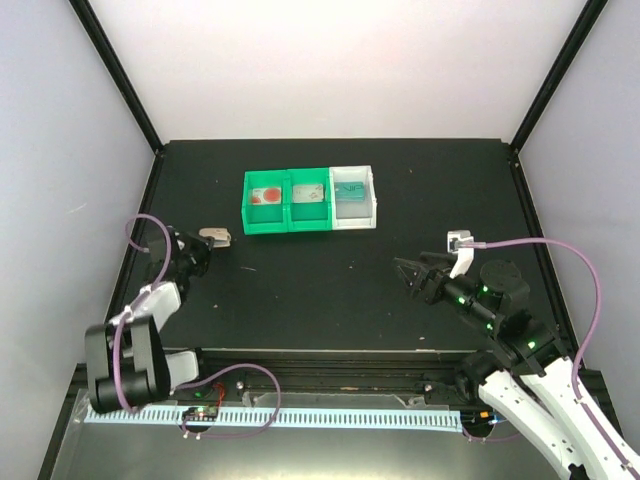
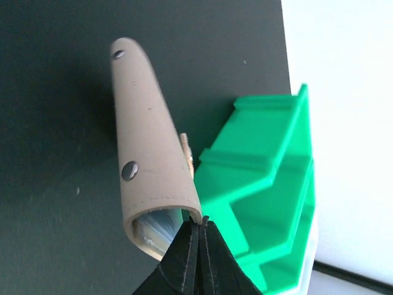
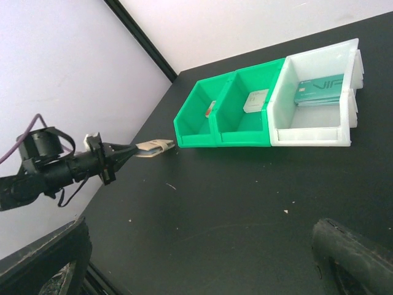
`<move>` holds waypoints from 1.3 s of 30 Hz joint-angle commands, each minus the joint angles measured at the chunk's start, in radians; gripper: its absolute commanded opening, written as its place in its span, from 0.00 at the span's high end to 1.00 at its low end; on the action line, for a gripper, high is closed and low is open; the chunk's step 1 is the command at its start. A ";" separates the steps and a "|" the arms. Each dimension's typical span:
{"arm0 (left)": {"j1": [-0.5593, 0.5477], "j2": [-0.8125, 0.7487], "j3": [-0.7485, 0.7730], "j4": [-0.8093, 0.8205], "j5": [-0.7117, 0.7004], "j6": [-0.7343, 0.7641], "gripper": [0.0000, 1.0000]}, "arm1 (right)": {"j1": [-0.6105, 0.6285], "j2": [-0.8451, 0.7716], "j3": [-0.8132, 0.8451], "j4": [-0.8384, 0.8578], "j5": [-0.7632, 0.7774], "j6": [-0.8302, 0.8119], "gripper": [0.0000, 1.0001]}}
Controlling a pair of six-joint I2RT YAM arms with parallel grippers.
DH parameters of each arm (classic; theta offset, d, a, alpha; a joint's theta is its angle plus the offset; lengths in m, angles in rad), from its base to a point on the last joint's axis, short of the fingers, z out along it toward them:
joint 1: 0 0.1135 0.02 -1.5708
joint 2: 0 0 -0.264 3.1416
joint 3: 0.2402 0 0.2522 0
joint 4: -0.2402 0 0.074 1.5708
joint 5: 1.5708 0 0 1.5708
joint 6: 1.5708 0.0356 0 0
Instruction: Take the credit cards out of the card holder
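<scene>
The left fingers (image 2: 198, 232) are clenched tight on the near lip of the card holder (image 2: 147, 147), their tips pressed together over its tan edge. The holder runs straight out from the tips, folded over on itself, with two dark studs on its outer face. In its open end, just beside the tips, a blue-grey layer shows; whether that is lining or a card cannot be told. It appears to be held off the counter (image 1: 320, 300), casting a shadow below.

Just past the holder, to the right of these fingertips, stand the green bins (image 1: 285, 228). The top view shows them near the holder but apart from it. The compartment closest to the left fingers holds a red-and-white card (image 1: 267, 195), and the next one holds a grey card (image 1: 310, 193). Farthest out, touching the green pair, the white bin (image 1: 355, 222) holds a teal card (image 1: 352, 193).

The right fingers (image 1: 410, 278) are released, spread wide with nothing between them, above bare counter. The holder is well apart, straight ahead of them, and the bins lie ahead and to their right, the white one nearest.
</scene>
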 commanded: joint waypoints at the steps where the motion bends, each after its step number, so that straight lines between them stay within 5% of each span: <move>1: -0.044 -0.167 -0.047 -0.138 -0.081 0.036 0.98 | -0.006 0.001 0.028 -0.026 0.016 -0.008 0.02; 6: -0.175 -0.333 -0.086 -0.269 -0.113 0.063 0.98 | -0.006 -0.010 0.041 -0.063 0.034 -0.021 0.02; 13: -0.427 -0.472 -0.213 -0.211 -0.128 -0.037 0.98 | -0.006 -0.010 0.039 -0.057 0.040 -0.007 0.02; 30: -1.016 -0.305 -0.234 0.102 -0.298 -0.304 0.98 | -0.006 0.021 -0.016 -0.014 -0.056 0.075 0.05; 34: -1.108 -0.195 -0.239 0.227 -0.301 -0.323 0.84 | -0.006 0.016 -0.027 -0.013 -0.058 0.086 0.05; 39: -1.110 -0.134 -0.209 0.281 -0.239 -0.268 0.45 | -0.005 0.015 -0.028 0.009 -0.095 0.103 0.05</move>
